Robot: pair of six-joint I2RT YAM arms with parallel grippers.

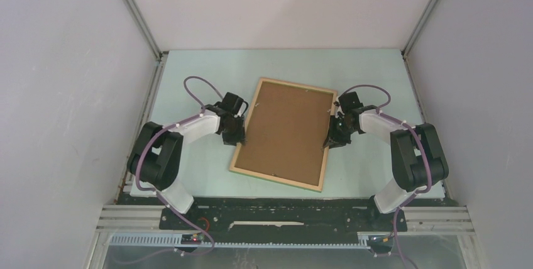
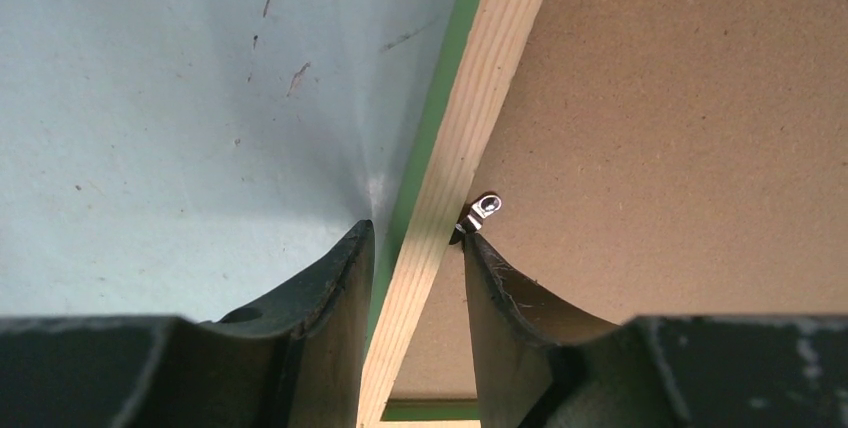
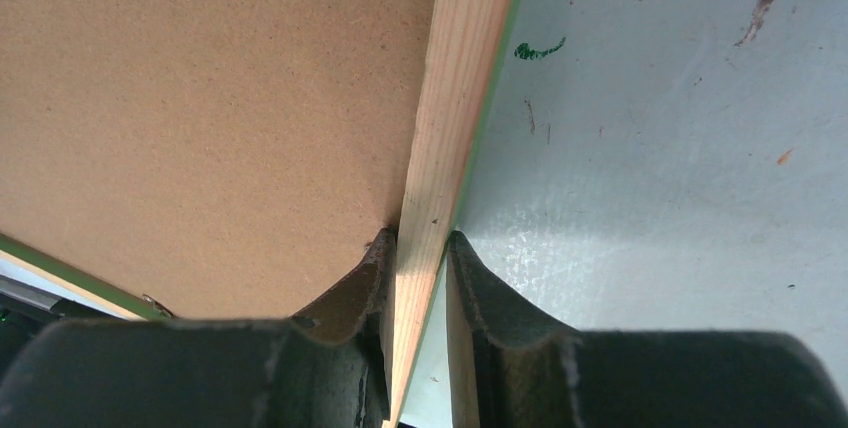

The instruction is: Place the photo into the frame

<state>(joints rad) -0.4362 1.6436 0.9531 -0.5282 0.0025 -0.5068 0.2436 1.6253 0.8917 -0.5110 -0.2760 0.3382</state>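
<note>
Since the frame (image 1: 276, 179) lies flat at mid-table (image 1: 377, 80), pale wood face up, with a brown board (image 1: 286, 131) filling its opening, you should judge it light and stiff but thin-railed. Take hold across the two long side rails near mid-length, never by the board, which may slip out if the frame tips.

Right gripper (image 3: 420, 243): its fingers sit astride the right rail, both pressed against the wood, so it is clenched on the frame.

Left gripper (image 2: 415, 238): its fingers sit astride the left rail, the inner one just beside a small metal tab (image 2: 485, 208). A green sliver shows between the outer finger and the wood, but that is the rail's own painted edge, and you cannot tell whether the gripper pinches the rail or merely brackets it.

The photo appears in no view. Whether it lies under the board cannot be told.
</note>
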